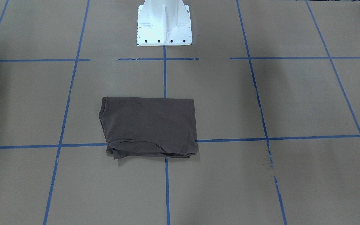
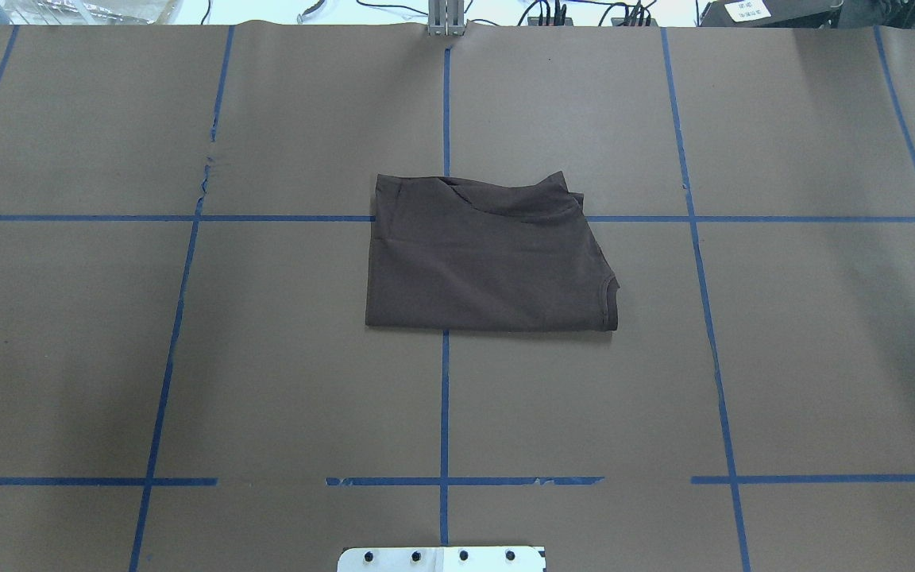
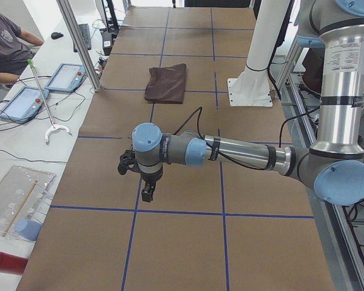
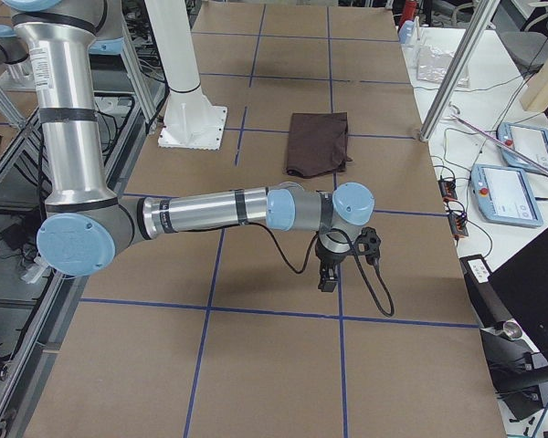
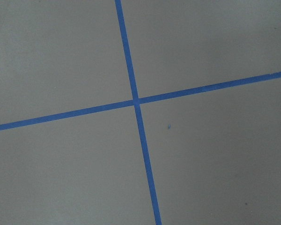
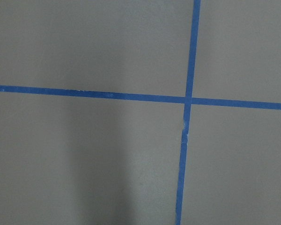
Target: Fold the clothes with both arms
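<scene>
The dark brown-grey T-shirt (image 1: pixel 150 125) lies folded into a flat rectangle at the table's middle, also in the overhead view (image 2: pixel 489 254) and both side views (image 3: pixel 166 82) (image 4: pixel 318 141). Its collar sits at one side edge; the print is hidden. My left gripper (image 3: pixel 147 193) hangs over bare paper far from the shirt, pointing down; I cannot tell if it is open. My right gripper (image 4: pixel 327 278) hangs likewise at the other end, state unclear. Both wrist views show only paper and blue tape.
The white pedestal (image 1: pixel 164 25) stands behind the shirt. Blue tape lines (image 2: pixel 444 397) grid the brown paper. An operator (image 3: pixel 3 42) and tablets (image 3: pixel 64 77) (image 4: pixel 530 141) are beside the table's far edge, with metal posts (image 3: pixel 79 42) there.
</scene>
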You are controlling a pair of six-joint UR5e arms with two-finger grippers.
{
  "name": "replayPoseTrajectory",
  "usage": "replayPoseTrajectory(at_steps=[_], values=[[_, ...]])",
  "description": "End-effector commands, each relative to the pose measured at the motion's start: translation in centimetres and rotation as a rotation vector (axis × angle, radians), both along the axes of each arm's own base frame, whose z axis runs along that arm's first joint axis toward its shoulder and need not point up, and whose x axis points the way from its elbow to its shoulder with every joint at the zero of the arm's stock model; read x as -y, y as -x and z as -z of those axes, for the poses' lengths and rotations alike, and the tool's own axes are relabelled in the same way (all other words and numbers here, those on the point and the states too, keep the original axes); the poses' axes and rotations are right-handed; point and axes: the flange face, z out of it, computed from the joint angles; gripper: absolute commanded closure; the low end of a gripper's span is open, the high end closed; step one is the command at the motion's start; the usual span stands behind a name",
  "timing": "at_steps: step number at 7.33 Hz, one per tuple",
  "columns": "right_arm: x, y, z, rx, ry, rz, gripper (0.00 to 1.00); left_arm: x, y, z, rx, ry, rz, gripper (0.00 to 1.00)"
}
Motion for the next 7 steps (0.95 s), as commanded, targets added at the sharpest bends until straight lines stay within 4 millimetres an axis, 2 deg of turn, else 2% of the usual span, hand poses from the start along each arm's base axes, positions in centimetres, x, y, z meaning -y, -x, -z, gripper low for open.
replayPoseTrajectory(at_steps=[1,2,7], values=[[-0.2,0.2,-0.1,0.025,0.007,0.0,0.0,0.0,0.0,1.0,0.005,-0.021,0.001,0.0],[-0.2,0.2,-0.1,0.026,0.008,0.0,0.0,0.1,0.1,0.0,0.008,-0.006,-0.004,0.0],[-0.2,0.3,0.1,0.037,0.005,0.0,0.0,0.3,0.0,0.4,-0.003,-0.012,-0.003,0.0]])
